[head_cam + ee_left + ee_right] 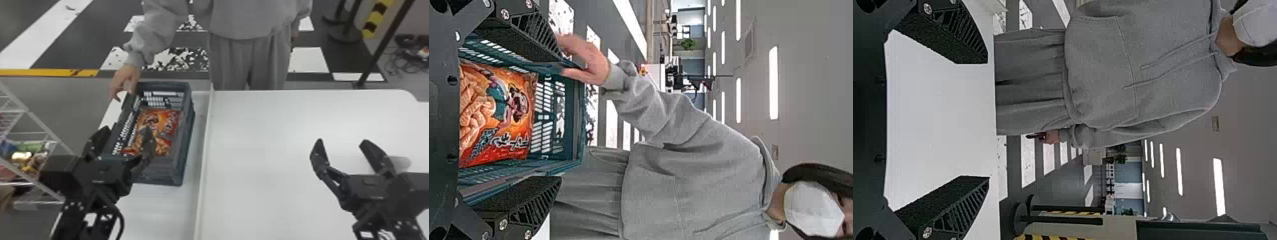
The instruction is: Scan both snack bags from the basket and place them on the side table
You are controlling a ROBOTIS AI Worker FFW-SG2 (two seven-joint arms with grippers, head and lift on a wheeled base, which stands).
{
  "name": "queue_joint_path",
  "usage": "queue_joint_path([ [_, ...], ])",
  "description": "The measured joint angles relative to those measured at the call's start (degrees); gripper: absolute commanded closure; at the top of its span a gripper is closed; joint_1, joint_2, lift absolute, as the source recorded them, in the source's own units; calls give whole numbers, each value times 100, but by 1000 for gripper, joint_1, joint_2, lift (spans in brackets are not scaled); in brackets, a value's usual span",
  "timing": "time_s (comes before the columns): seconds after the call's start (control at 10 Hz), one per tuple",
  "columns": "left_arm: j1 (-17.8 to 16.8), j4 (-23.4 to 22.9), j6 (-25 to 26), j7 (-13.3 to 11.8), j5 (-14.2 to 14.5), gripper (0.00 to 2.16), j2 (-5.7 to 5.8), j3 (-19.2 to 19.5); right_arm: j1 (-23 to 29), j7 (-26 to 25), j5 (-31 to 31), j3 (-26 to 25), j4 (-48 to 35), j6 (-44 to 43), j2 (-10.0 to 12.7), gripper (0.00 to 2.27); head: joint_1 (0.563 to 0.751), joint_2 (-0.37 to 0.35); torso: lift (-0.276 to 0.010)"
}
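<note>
A wide white table (271,134) lies on the right; left of it a narrower tabletop (159,207) carries the basket (159,177) toward its far edge. One bag (162,127) lies inside, its long axis seemingly along the basket's length; I can't make out a second. The left gripper (126,128), nearer, hangs open above the basket's near left corner, the bag lower, ahead and slightly right. The right gripper (342,141) gapes empty over the wide table. A person's hand (126,78) touches the basket's far left rim.

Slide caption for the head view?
Open left gripper at the basket holding a snack bag, open right gripper over the white table, person's hand on the basket.
</note>
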Motion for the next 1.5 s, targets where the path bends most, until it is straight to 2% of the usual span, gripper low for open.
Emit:
queue_joint_path([
  [0.2,-143,31,201,-43,26,201,-17,71,0,1,1,0,12,0,0,97,695,91,-74],
  [0.3,-349,30,641,-107,24,201,-27,147,0,1,6,1,13,2,0,97,695,97,-74],
  [0.6,-1250,9,2630,-184,14,201,-21,342,18,1,24,2,12,18,0,97,695,116,-74],
  [0.7,-1577,65,3157,-251,-5,201,-12,391,18,1,32,2,11,26,0,97,695,117,-74],
  [1.0,-2702,636,4831,-508,-138,198,2,469,39,1,88,1,4,70,0,97,695,117,-74],
  [1.1,-3079,946,5350,-675,-250,198,4,454,58,1,106,-8,-3,70,0,97,695,115,-74],
  [1.2,-3358,1225,5686,-755,-360,198,4,417,67,1,118,-14,-4,70,0,97,695,106,-74],
  [1.4,-3754,1775,5957,-770,-580,232,4,325,71,1,145,-22,-5,81,0,97,695,102,-74],
  [1.5,-3893,2018,6004,-843,-722,805,3,275,71,1,153,-28,-5,96,0,97,695,101,-74],
])
